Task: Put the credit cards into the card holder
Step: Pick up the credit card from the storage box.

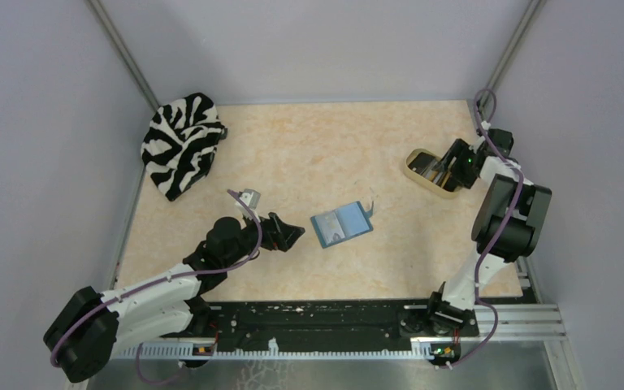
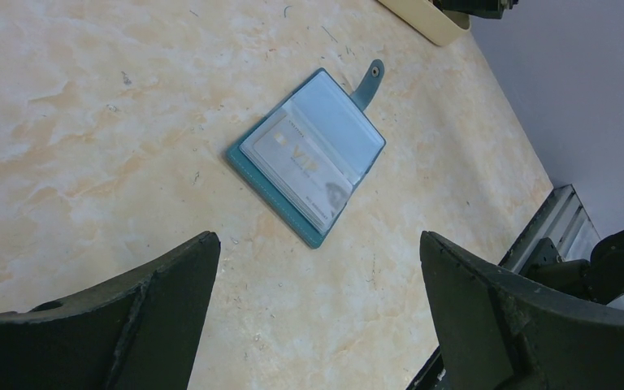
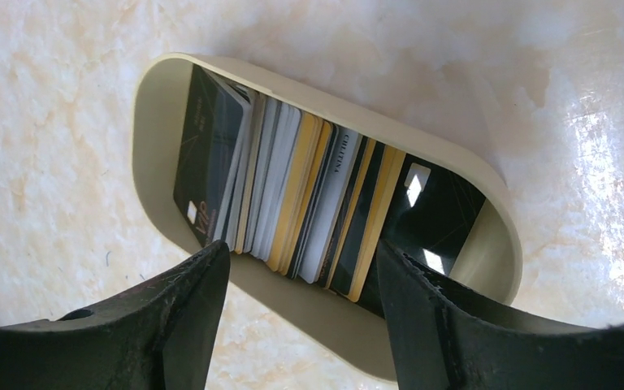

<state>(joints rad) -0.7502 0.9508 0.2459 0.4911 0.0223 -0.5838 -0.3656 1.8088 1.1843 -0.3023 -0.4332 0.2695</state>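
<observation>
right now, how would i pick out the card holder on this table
Look at the middle of the marbled table, ahead of the left gripper. The card holder lies open there: the only teal thing, flat, with a snap tab, unlike the beige tray or the striped cloth.

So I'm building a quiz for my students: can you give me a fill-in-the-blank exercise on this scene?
1. The cards stand on edge in a beige oval ___.
2. The teal card holder lies not folded shut but ___.
3. The ___ gripper hangs over the cards.
Missing words: tray; open; right.
</observation>
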